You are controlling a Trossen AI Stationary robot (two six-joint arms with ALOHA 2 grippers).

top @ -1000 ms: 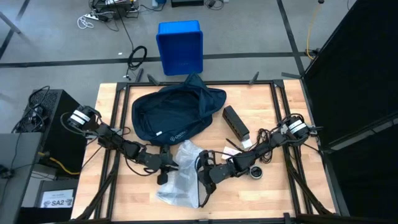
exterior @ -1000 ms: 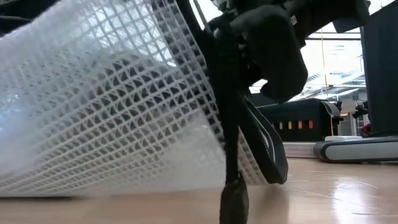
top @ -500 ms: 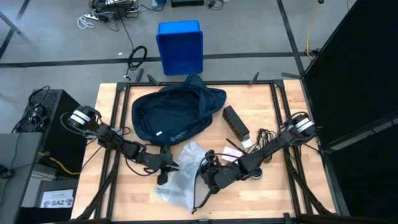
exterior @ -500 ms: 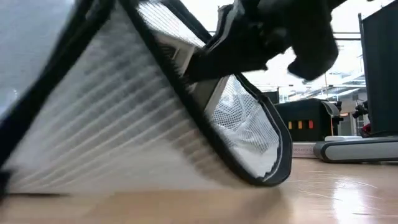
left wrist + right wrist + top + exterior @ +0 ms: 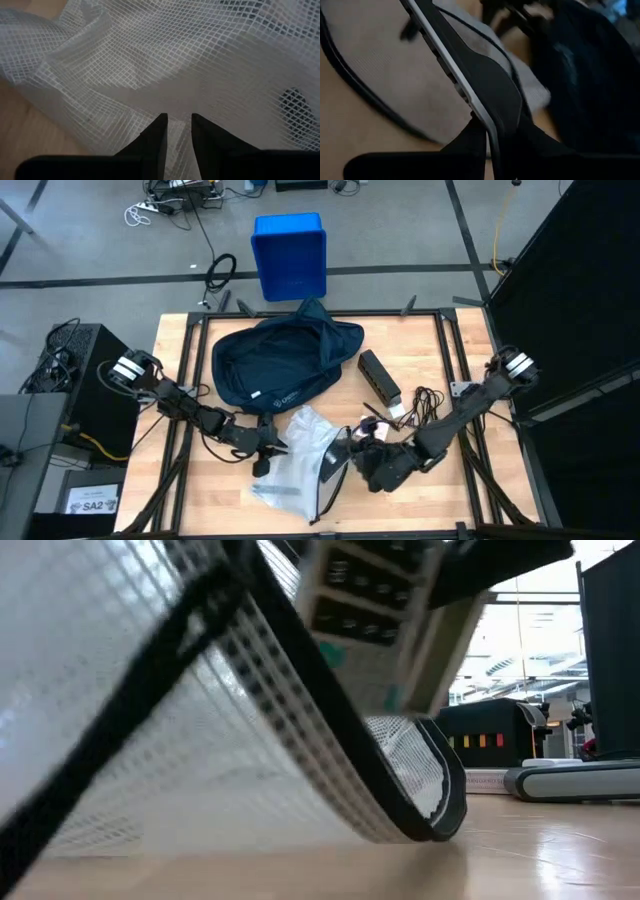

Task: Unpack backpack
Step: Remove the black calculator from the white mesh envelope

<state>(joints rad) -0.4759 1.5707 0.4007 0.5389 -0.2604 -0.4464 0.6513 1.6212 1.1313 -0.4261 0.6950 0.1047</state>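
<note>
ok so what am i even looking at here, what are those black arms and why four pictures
It is a robot with two dark arms at a wooden table, each ending in a two-finger pincer. One picture looks straight down, one sits at table height, and one rides on each wrist. On the table lie a navy backpack, a white mesh pouch and a black box. The left pincer is part open over the pouch; the right pincer grips a flat keyed device beside the pouch's mouth.

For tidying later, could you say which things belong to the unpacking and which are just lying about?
Job: dark navy fabric backpack; white mesh pouch under left gripper; flat grey keypad device in right gripper.
Lying about: black rectangular box; bright blue plastic bin.
</note>
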